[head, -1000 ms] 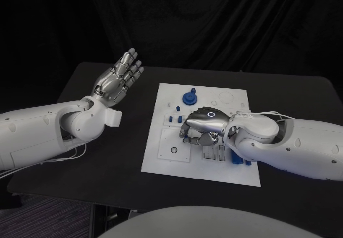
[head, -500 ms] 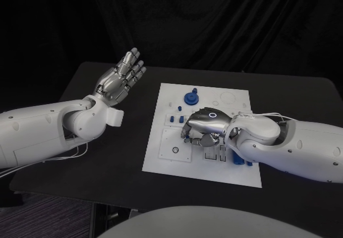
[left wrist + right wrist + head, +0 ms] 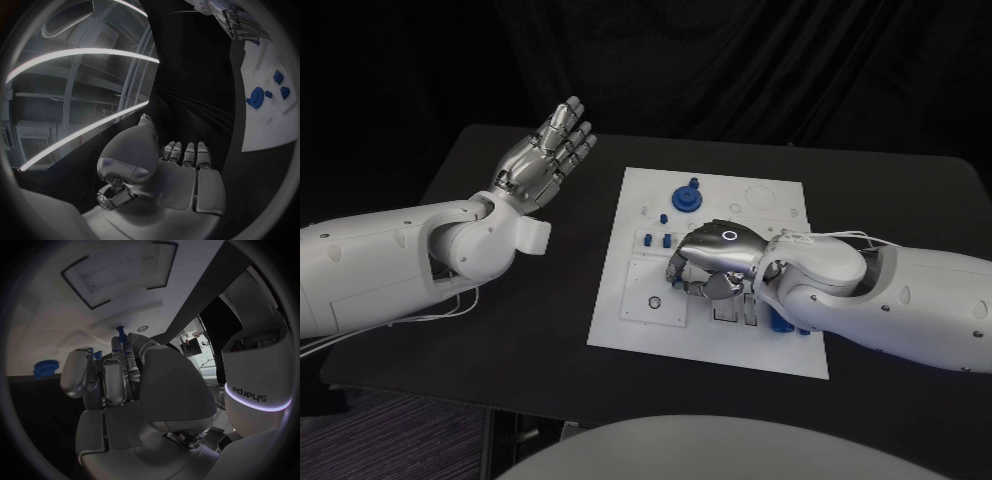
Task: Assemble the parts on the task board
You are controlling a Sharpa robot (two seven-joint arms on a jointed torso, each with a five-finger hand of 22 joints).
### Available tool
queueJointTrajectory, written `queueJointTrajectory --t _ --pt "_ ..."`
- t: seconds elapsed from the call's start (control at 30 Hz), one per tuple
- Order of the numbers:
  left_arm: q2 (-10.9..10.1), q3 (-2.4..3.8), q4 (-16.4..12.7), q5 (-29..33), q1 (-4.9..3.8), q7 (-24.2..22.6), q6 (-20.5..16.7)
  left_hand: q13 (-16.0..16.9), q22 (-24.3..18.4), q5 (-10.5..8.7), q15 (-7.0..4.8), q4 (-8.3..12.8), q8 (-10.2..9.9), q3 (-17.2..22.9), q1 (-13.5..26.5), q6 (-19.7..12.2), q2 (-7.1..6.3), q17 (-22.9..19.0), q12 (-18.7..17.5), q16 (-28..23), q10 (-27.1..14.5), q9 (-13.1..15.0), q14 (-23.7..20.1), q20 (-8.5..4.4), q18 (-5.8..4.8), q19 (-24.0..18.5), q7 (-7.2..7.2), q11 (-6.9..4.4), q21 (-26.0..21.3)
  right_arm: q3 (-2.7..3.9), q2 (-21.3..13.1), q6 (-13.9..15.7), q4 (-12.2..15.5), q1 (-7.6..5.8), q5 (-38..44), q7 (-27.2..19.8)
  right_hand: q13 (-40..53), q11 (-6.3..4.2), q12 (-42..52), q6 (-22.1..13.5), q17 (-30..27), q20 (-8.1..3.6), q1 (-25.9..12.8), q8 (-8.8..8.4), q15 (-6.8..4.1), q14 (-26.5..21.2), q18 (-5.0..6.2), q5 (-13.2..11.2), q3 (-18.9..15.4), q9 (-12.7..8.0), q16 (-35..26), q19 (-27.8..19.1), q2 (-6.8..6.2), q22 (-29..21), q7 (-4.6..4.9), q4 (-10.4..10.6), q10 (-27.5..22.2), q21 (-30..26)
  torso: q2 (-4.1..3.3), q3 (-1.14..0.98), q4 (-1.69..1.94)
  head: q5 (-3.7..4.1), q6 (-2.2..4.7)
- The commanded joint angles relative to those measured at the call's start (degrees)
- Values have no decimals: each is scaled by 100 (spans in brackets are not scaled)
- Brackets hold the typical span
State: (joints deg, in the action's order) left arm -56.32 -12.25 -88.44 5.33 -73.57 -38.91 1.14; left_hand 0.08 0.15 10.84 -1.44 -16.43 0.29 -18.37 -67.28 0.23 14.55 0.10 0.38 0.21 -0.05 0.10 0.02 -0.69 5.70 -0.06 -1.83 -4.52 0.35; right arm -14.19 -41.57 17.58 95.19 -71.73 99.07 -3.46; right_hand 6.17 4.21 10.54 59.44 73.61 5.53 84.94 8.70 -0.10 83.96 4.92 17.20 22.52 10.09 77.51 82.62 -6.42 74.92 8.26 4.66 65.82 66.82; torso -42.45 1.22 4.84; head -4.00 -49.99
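The task board [image 3: 639, 320], a white rectangular plate, lies in the middle of the black table [image 3: 502, 330], its long side running away from the robot. In the head view its nearest part carries a square recess with a small dark ring [image 3: 653, 303] and, at the right, a blue part [image 3: 777, 320] partly covered by the right forearm. Just beyond, the right hand [image 3: 711, 262] hovers above the middle of the board, back uppermost, fingers curled downward; a trace of blue shows under the fingertips, but this view does not establish whether anything is held. The right wrist view supplies what the head view lacks: the fingers [image 3: 115, 380] lie close together and bent toward the board, and a small blue peg [image 3: 120, 331] is held between their tips and the thumb. The same view shows the blue round part [image 3: 45, 368] off to one side on the white surface. Further along the board in the head view lie several small blue pieces [image 3: 656, 239] in a row, then the blue round part [image 3: 687, 197] lying flat, and a faint circular outline [image 3: 762, 197] near the far edge. The left hand [image 3: 542, 160] is raised above the table to the left of the board, well apart from it, fingers straight and side by side, holding nothing. The left wrist view confirms the extended fingers [image 3: 185, 152] and shows the board's edge [image 3: 265, 130] with the blue round part [image 3: 255, 97].
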Motion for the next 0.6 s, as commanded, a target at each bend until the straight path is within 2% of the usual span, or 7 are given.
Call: queueJointTrajectory --t 0.03,0.4,0.6 --pt "11 5 -1 13 2 -305 83 -8 10 39 1 -6 -21 40 -72 5 -12 -10 -38 -21 5 -2 -2 40 -52 18 33 38 -23 1 -9 6 29 16 51 -13 6 13 18 9 -5 -5 16 -22 -25 210 -45 -26 0 7 23 36 -31 921 -18 -34 42 18 -2 0 0 -12 -1" --pt "22 5 18 12 2 -254 102 -8 13 60 18 6 -22 52 -104 1 -12 -10 -38 -21 5 -3 -2 51 -59 19 39 42 -21 1 -10 20 21 18 51 -11 6 13 18 9 -5 -5 16 -22 -25 210 -45 -26 0 7 23 36 -31 921 -18 -34 42 18 -1 -1 -2 -20 -1" --pt "26 5 23 12 2 -227 125 -8 18 98 76 24 -22 77 -173 1 -16 -10 -38 -21 5 -3 -2 89 -78 22 43 44 -18 1 3 -80 -5 18 51 47 -5 27 -36 -42 -47 -1 -5 -71 -16 193 -41 -85 -9 1 -12 19 -46 911 -4 -37 15 -11 0 -1 2 -21 -1"
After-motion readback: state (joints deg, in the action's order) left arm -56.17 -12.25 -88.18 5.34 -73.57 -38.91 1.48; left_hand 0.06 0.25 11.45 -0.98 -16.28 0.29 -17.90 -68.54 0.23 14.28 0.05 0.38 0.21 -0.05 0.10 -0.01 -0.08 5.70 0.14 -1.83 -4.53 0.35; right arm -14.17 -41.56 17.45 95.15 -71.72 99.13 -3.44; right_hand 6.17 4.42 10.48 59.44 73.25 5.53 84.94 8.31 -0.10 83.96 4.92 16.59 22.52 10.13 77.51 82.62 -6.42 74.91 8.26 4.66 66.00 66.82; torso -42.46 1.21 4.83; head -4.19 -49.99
